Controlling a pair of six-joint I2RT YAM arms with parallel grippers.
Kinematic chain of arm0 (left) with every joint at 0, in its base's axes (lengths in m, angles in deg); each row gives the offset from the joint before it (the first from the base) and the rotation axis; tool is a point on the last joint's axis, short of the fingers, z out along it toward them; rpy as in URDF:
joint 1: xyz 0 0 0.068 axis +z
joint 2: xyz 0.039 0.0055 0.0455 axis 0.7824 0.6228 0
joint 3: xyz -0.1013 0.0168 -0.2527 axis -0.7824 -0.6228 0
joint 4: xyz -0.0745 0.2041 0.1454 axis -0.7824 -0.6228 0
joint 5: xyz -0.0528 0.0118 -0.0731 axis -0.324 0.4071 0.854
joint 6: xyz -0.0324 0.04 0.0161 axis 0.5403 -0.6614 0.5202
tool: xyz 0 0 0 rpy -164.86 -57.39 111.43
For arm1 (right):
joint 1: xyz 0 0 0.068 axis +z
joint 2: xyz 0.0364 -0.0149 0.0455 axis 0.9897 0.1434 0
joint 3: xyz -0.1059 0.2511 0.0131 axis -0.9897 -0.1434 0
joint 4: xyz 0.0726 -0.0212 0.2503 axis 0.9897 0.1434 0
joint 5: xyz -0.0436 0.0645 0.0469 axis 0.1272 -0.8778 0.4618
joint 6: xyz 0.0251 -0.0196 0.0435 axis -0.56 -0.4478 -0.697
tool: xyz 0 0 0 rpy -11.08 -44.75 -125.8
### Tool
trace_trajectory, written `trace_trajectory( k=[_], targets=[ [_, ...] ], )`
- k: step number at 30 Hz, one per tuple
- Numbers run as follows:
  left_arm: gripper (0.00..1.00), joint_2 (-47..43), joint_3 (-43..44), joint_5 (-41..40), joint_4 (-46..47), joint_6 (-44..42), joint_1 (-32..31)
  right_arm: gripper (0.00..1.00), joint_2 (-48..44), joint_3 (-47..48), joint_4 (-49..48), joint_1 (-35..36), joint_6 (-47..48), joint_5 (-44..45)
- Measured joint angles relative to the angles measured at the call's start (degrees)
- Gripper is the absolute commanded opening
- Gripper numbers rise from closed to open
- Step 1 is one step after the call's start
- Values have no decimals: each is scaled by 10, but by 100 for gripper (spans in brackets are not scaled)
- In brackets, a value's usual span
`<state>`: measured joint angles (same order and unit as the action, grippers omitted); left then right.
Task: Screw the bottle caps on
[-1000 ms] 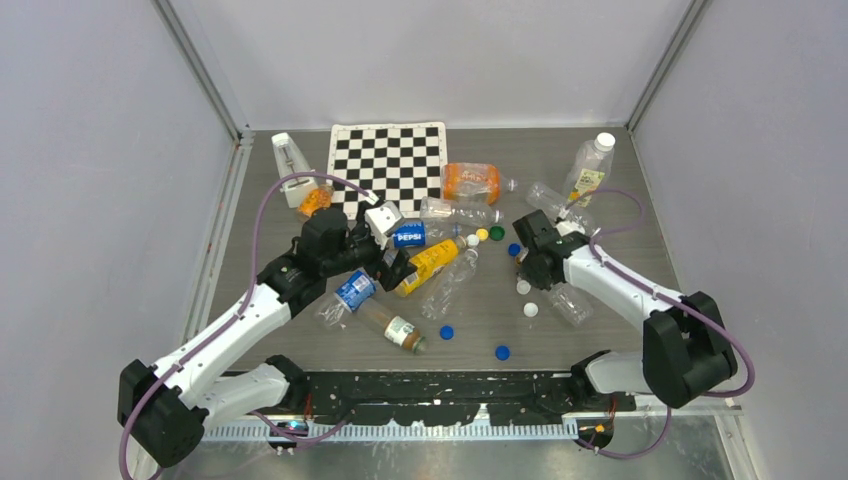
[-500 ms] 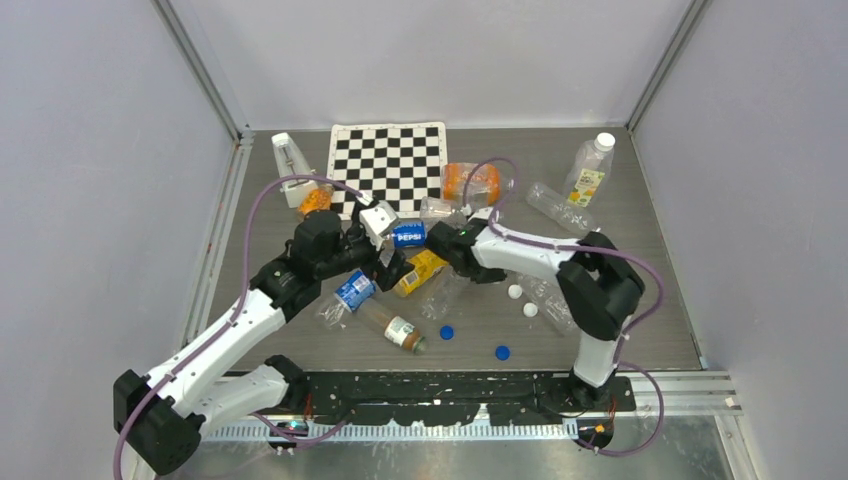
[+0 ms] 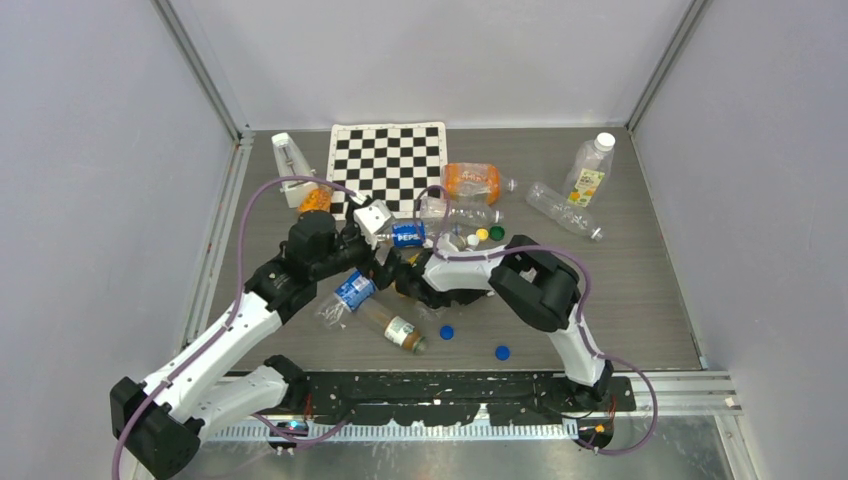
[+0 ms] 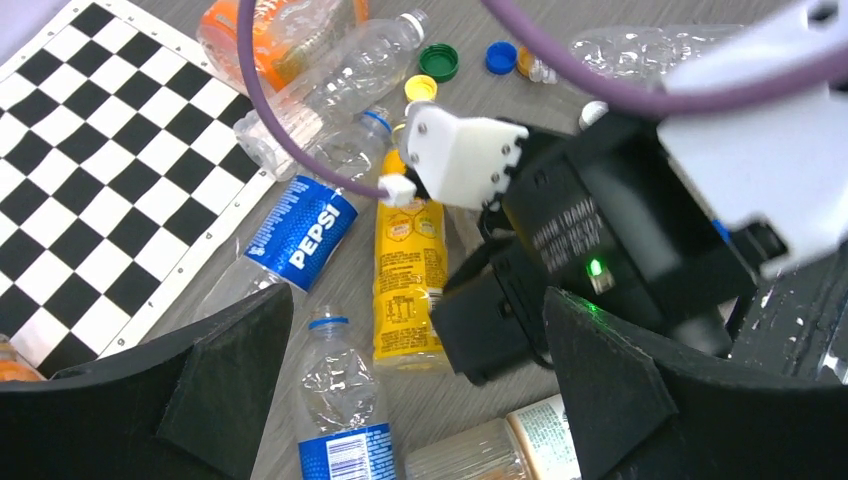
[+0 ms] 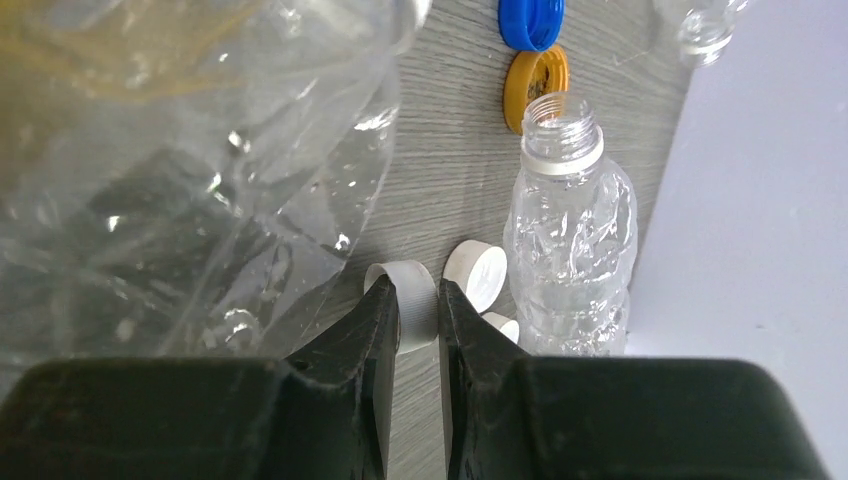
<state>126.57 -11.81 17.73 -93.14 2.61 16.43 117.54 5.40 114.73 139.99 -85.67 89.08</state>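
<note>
Capping job at mid-grasp: at the lower centre of the right wrist view, the right jaws pinch a white cap [image 5: 418,320] by its rim, a grip that suits carrying it to a bottle neck. Whether it is clear of the grey counter [image 5: 450,170] cannot be told. A second white cap [image 5: 478,275] lies just beside it. To the right, an uncapped clear bottle [image 5: 570,220] lies with its open mouth toward the top of the frame, near a blue cap [image 5: 531,20] and an orange cap [image 5: 537,85].

Seen from overhead, the right arm [image 3: 530,285] is folded across to the middle of the frame, close to the left arm [image 3: 250,310] over a heap of bottles. The left jaws stand spread wide and empty above a yellow bottle [image 4: 405,280] beside a Pepsi bottle [image 4: 300,232], apparently placed to steady a bottle while a cap is turned on.

A green cap [image 4: 438,62] and a yellow cap [image 4: 420,87] lie loose at the top of the left wrist view, which suggests most of the capping is not yet done.
</note>
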Motion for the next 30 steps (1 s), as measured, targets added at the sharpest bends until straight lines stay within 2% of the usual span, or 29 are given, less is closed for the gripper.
trace_trajectory(
  k=[7, 11, 17, 25, 30],
  targets=[
    [99, -2, 0, -8, -3, 0, 3, 44, 31, 16, 25, 59, 0, 19],
    [100, -4, 0, -8, -3, 1, 4, 51, 38, 26, 35, 90, 8, 22],
    [99, -5, -1, -8, -3, 1, 3, 52, 40, 41, 38, 118, 19, 22],
    [100, -6, -2, -8, -3, 1, 3, 52, 38, 42, 35, 123, 25, 19],
    [99, -8, -2, -8, -3, 1, 3, 56, 2, 41, 17, 123, 26, -2]
  ],
)
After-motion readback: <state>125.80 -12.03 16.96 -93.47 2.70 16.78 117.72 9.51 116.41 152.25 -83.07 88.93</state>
